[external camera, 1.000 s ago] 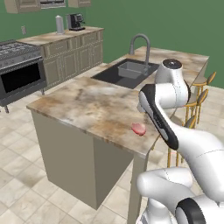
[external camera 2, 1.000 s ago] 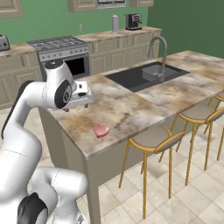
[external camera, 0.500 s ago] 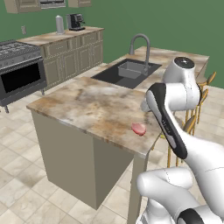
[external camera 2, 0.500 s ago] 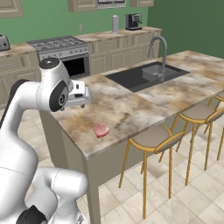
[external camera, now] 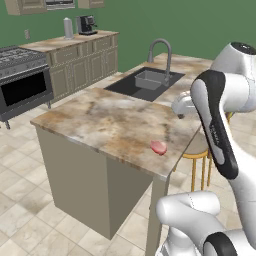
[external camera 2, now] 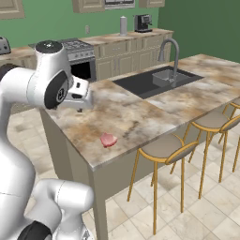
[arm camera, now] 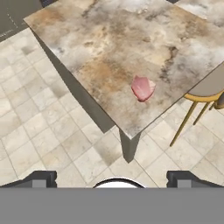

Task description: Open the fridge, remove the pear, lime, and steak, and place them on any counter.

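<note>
The steak (arm camera: 142,88) lies flat on the counter (arm camera: 113,52) near its corner, centre of my hand view. My gripper (arm camera: 112,178) hangs high above it, fingers (arm camera: 41,177) spread fully wide, holding and touching nothing.

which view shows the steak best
The hand view: it looks straight down on the steak, showing its whole pink outline on the counter near the corner. Both base views show the steak smaller and at a slant, though unobstructed.
</note>
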Available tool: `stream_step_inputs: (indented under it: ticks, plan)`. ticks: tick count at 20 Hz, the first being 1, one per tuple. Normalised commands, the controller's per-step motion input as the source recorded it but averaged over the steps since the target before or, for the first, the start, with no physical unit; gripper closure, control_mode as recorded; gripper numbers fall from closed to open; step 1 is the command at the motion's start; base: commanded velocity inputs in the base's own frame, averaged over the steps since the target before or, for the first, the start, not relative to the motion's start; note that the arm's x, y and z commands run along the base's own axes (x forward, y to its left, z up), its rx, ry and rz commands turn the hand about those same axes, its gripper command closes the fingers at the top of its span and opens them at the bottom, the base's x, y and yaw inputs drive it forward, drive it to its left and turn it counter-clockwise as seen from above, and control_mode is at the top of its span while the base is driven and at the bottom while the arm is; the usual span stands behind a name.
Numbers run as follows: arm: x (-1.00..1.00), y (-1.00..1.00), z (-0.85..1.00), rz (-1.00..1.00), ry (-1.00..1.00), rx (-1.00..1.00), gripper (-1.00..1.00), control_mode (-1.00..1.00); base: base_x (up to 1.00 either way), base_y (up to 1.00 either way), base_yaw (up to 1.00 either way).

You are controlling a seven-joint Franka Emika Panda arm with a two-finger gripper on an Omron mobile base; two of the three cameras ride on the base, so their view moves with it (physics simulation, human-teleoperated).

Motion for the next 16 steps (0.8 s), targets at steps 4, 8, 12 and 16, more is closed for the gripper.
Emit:
stream_step_inputs:
  ticks: [4, 8, 12, 16]
  plan:
    - [-0.54, 0.0, 0.6, -0.09, 0.08, 0.09, -1.0, -1.0, 0.0, 0.0, 0.0]
    - [-0.58, 0.02, 0.06, -0.04, 0.0, 0.0, -1.0, -1.0, 0.0, 0.0, 0.0]
    - [-0.39, 0.07, -0.05, -0.04, 0.0, -0.01, -1.0, -1.0, 0.0, 0.0, 0.0]
    - [-0.43, 0.03, -0.02, -0.12, -0.14, 0.0, -1.0, -1.0, 0.0, 0.0, 0.0]
